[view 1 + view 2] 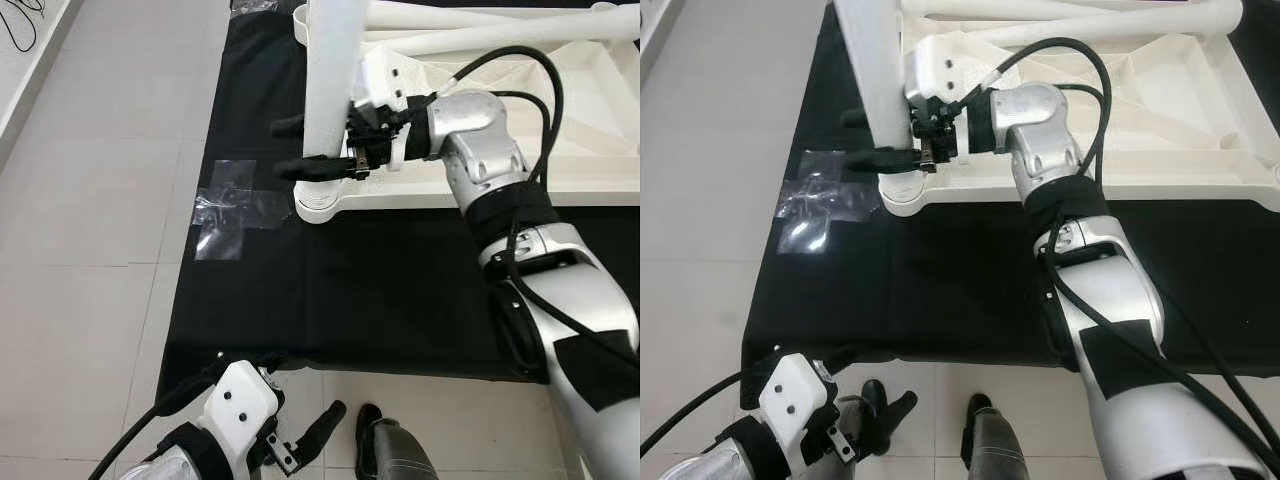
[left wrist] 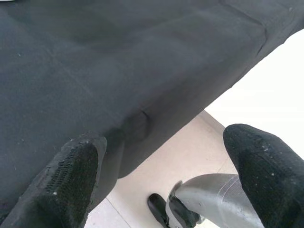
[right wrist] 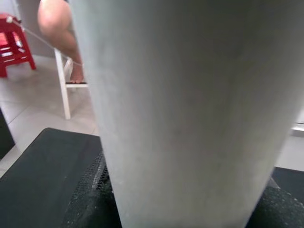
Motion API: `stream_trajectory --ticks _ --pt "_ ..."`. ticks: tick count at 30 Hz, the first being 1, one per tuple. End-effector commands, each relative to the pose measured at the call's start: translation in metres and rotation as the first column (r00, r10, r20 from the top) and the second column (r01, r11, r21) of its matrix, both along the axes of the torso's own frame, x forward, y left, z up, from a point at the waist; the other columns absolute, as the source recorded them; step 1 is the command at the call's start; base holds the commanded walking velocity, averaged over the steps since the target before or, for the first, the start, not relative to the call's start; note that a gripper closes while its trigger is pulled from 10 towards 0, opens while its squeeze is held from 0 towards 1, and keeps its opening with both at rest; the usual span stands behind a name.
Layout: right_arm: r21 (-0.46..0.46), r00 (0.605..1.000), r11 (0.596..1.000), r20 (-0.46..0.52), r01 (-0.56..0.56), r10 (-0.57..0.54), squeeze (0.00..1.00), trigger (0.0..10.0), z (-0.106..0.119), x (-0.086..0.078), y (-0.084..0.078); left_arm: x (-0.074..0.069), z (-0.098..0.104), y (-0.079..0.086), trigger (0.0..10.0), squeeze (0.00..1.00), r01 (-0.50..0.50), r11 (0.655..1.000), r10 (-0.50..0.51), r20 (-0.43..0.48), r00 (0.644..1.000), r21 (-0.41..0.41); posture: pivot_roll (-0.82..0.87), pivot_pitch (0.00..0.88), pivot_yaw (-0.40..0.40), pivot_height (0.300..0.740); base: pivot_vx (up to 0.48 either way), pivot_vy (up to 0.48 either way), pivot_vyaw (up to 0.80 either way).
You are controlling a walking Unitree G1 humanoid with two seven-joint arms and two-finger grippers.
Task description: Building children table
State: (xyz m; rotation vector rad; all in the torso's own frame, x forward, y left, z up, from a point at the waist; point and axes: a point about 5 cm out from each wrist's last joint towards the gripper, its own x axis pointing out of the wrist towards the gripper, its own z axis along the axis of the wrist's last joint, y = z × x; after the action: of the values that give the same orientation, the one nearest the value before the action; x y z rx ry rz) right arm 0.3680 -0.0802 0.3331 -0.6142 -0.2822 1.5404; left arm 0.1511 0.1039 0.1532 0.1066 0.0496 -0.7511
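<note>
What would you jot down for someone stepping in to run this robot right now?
Right end effector: shut on the upright white table leg, near its base.
Left end effector: open, idle, high over the tiled floor at the black mat's near edge.
The white tabletop lies upside down on the mat; the leg stands in its corner socket.
Whether the leg is fully seated cannot be told. More white legs lie across the tabletop, probably still to fit.
</note>
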Motion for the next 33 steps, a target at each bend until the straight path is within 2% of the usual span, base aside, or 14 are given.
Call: stream_trajectory --ticks 1,12,20,22,24,26,28,29,30,33 --pt "-0.118 0.998 0.993 -0.059 -0.022 0.016 0.00 10.0 -0.022 0.001 0.003 -0.003 -0.006 -0.002 10.0 0.00 0.002 1.000 -0.002 -0.028 1.000 -0.003 0.18 0.407 -0.032 0.740 0.000 0.000 0.00" --pt "-0.217 0.993 0.971 -0.081 -0.098 0.082 0.00 10.0 -0.023 -0.003 0.003 -0.001 -0.006 -0.003 10.0 0.00 -0.001 1.000 0.001 -0.017 1.000 -0.006 0.18 0.404 -0.035 0.740 0.000 0.000 0.00" --pt "-0.224 0.990 0.967 -0.107 -0.118 0.096 0.00 10.0 -0.028 -0.004 0.004 0.000 -0.006 -0.003 10.0 0.00 -0.002 1.000 0.002 -0.013 1.000 -0.005 0.18 0.405 -0.034 0.740 0.000 0.000 0.00" --pt "-0.202 0.989 0.973 -0.115 -0.111 0.089 0.00 10.0 -0.028 -0.003 0.007 0.000 -0.006 -0.003 10.0 0.00 -0.003 1.000 0.003 -0.012 1.000 -0.004 0.18 0.404 -0.034 0.740 0.000 0.000 0.00" --pt "-0.114 0.988 0.991 -0.147 -0.067 0.050 0.00 10.0 -0.025 0.000 0.012 0.000 -0.006 -0.003 10.0 0.00 -0.003 1.000 0.003 -0.010 1.000 -0.003 0.18 0.403 -0.032 0.740 0.000 0.000 0.00" --pt "-0.114 0.988 0.991 -0.147 -0.067 0.050 0.00 10.0 -0.025 0.000 0.012 0.000 -0.006 -0.003 10.0 0.00 -0.003 1.000 0.003 -0.010 1.000 -0.003 0.18 0.403 -0.032 0.740 0.000 0.000 0.00" --pt "-0.036 0.981 0.999 -0.193 -0.007 0.000 0.00 10.0 -0.024 0.004 0.018 0.000 -0.006 -0.003 10.0 0.00 -0.003 1.000 0.003 -0.010 1.000 -0.003 0.18 0.403 -0.033 0.740 0.000 0.000 0.00" --pt "-0.036 0.981 0.999 -0.193 -0.007 0.000 0.00 10.0 -0.024 0.004 0.018 0.000 -0.006 -0.003 10.0 0.00 -0.003 1.000 0.003 -0.010 1.000 -0.003 0.18 0.403 -0.033 0.740 0.000 0.000 0.00" --pt "0.005 0.970 0.998 -0.236 0.065 -0.062 0.00 10.0 -0.027 0.008 0.020 0.001 -0.006 -0.003 10.0 0.00 -0.001 1.000 0.001 -0.010 1.000 -0.003 0.18 0.403 -0.030 0.740 0.000 0.000 0.00" --pt "0.026 0.961 0.994 -0.259 0.107 -0.097 0.00 10.0 -0.029 0.011 0.020 0.001 -0.006 -0.003 10.0 0.00 0.000 1.000 0.000 -0.010 1.000 -0.003 0.18 0.402 -0.029 0.740 0.000 0.000 0.00"
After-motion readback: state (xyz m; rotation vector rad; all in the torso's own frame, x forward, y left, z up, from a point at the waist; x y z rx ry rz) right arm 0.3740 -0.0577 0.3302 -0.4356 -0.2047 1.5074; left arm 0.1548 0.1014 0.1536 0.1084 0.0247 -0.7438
